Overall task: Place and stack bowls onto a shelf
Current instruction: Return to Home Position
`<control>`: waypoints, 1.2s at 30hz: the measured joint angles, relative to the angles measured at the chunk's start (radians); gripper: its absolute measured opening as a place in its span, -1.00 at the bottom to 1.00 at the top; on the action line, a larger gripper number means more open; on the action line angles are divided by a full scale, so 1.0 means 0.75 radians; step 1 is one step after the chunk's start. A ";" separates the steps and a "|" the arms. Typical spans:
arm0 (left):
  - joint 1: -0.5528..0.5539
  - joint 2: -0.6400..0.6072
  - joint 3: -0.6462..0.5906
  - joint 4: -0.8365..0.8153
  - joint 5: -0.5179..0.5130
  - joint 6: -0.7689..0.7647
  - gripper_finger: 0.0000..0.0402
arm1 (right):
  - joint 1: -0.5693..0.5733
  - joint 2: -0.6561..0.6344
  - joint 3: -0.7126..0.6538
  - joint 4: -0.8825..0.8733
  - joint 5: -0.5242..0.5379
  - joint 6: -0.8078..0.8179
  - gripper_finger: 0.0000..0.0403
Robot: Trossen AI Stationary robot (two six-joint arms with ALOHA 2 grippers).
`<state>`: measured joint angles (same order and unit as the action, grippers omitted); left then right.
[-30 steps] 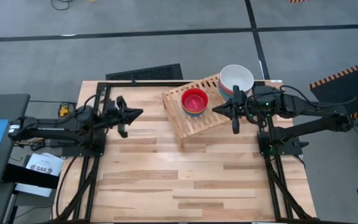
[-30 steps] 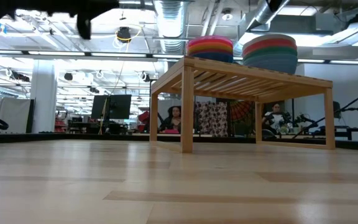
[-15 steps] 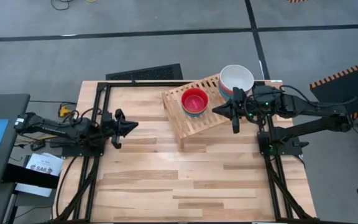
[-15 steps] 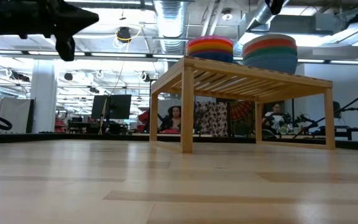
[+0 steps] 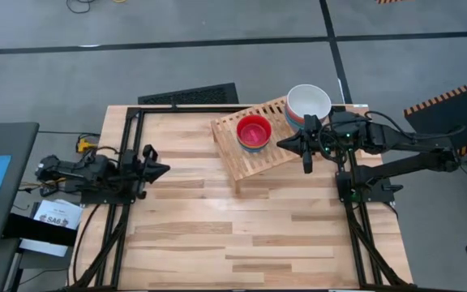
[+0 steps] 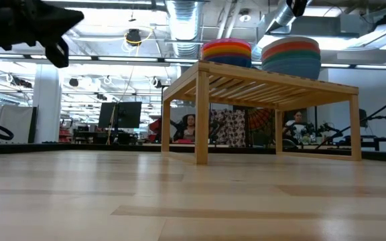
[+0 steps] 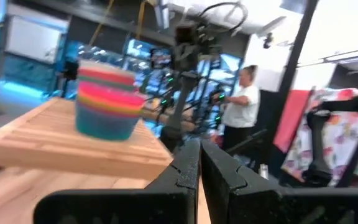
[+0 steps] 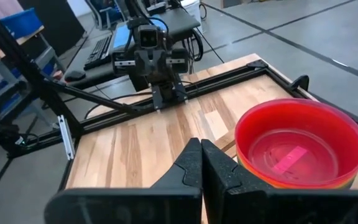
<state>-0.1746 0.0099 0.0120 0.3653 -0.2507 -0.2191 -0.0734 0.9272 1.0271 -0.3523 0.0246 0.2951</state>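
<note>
All visible bowls (image 5: 254, 130) sit stacked on the shelf (image 5: 243, 167), seemingly finished; left gripper (image 5: 165, 169) and right gripper (image 5: 283, 143) hover empty, fingers closed.

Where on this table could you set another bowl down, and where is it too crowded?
Free: the tabletop between the shelf and the table edge farthest from it; also the strip between the shelf and the left end effector. Crowded: the shelf's far corner, where the red-topped bowl stack, the white-topped bowl stack and the right end effector cluster.
</note>
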 joint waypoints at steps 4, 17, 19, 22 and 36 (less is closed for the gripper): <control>0.003 -0.002 0.004 -0.031 0.127 0.038 -1.00 | 0.001 -0.009 -0.001 -0.012 -0.006 0.005 -0.92; 0.007 -0.008 0.007 -0.197 0.108 -0.010 -1.00 | 0.052 -0.206 -0.169 -0.125 -0.143 -0.003 -0.92; 0.007 -0.007 0.007 -0.260 0.106 -0.011 -1.00 | 0.073 -0.310 -0.282 -0.114 -0.141 0.021 -0.92; 0.007 -0.007 0.007 -0.368 0.105 -0.012 -1.00 | 0.099 -0.482 -0.473 0.010 -0.141 0.041 -0.92; 0.007 0.009 0.010 -0.456 0.119 -0.013 -1.00 | 0.176 -0.993 -1.102 0.567 -0.104 -0.111 -0.92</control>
<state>-0.1696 0.0170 0.0196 0.0235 -0.1612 -0.2291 0.0584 0.1823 0.2006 0.0730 -0.0536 0.2119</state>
